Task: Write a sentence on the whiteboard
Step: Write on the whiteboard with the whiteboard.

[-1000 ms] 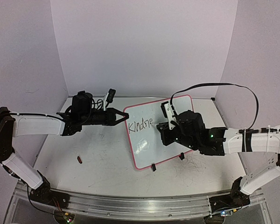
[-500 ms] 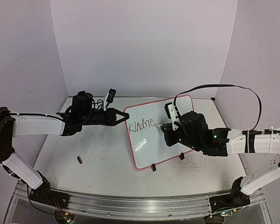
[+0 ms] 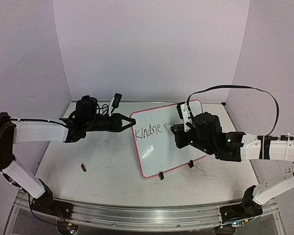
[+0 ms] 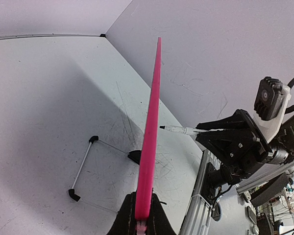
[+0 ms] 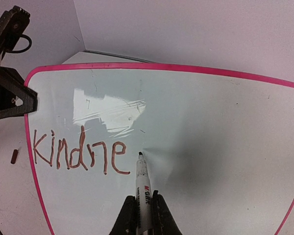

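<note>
The whiteboard with a pink rim stands tilted on two black clip feet at the table's middle. It reads "Kindne" in handwritten marker, also clear in the right wrist view. My left gripper is shut on the board's left edge, seen edge-on as a pink strip. My right gripper is shut on a white marker. Its tip sits at the board just right of the last "e". The marker also shows in the left wrist view.
A small dark red cap lies on the scuffed table at the left. A black-footed wire stand piece lies behind the board. White walls enclose the back and sides. The metal rail runs along the near edge.
My right gripper has moved right and up along the board with the marker. The "e" after "Kindn" has been completed. The left arm and board have not moved.
</note>
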Robot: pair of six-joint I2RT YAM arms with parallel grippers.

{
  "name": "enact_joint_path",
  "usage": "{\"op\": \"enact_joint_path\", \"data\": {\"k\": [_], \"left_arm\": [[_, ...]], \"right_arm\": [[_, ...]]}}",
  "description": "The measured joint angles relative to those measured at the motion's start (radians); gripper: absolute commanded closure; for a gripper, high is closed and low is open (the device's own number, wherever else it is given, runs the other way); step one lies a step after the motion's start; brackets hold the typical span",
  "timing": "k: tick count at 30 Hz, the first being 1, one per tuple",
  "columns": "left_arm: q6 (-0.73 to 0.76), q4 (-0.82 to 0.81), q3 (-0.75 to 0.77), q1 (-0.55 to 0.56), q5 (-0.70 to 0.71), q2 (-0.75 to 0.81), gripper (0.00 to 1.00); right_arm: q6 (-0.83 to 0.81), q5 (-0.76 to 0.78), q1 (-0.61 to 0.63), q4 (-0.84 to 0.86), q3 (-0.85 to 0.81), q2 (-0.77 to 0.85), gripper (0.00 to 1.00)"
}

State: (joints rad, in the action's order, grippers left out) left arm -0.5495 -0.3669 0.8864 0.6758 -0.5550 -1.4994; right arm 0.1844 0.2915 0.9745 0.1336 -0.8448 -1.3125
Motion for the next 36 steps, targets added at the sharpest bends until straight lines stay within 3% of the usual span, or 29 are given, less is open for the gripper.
{"op": "enact_joint_path", "data": {"k": [36], "left_arm": [[0.0, 0.0, 0.002, 0.0, -0.001, 0.0, 1.0]], "right_arm": [[-0.014, -0.022, 0.002, 0.014, -0.018, -0.039, 1.0]]}}
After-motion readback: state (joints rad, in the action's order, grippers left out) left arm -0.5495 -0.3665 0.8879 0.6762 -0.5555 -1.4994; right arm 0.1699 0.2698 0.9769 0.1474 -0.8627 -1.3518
